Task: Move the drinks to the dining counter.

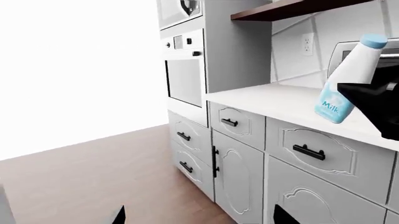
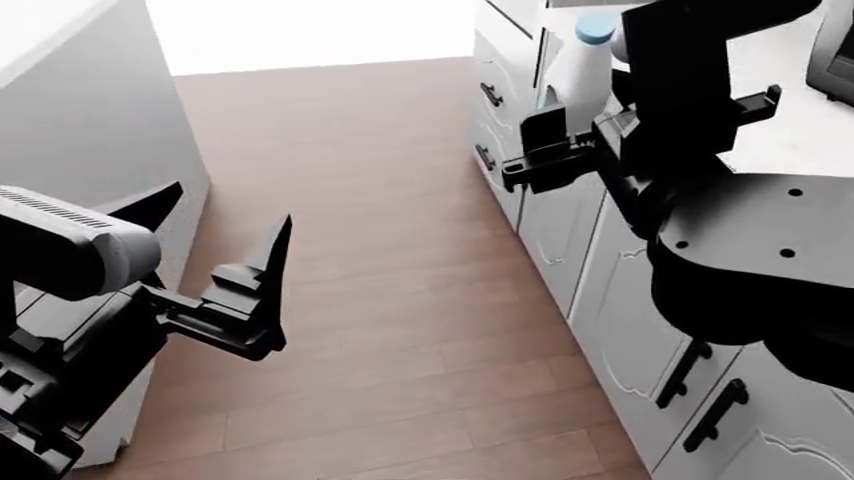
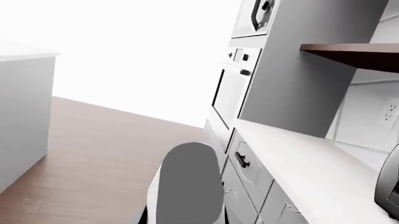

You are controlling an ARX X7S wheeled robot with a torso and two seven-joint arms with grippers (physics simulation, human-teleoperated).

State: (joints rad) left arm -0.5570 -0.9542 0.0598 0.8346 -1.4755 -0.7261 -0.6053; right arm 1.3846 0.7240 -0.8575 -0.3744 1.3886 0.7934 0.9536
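Observation:
One of the drinks, a pale plastic milk bottle with a light-blue cap and label, hangs tilted above the edge of the marbled counter, with my right gripper shut on its lower body. The left wrist view shows the same bottle with the black right gripper round it. In the right wrist view the bottle fills the space between the jaws as a grey shape. My left gripper is open and holds nothing, low over the wooden floor beside the dining counter, a white-topped block with plain grey sides.
Light-grey cabinets with black handles run along the right. A tall oven stack stands at their far end, with a dark wooden shelf on the tiled wall. A toaster-like appliance sits on the marbled counter. Wooden floor lies between the two counters.

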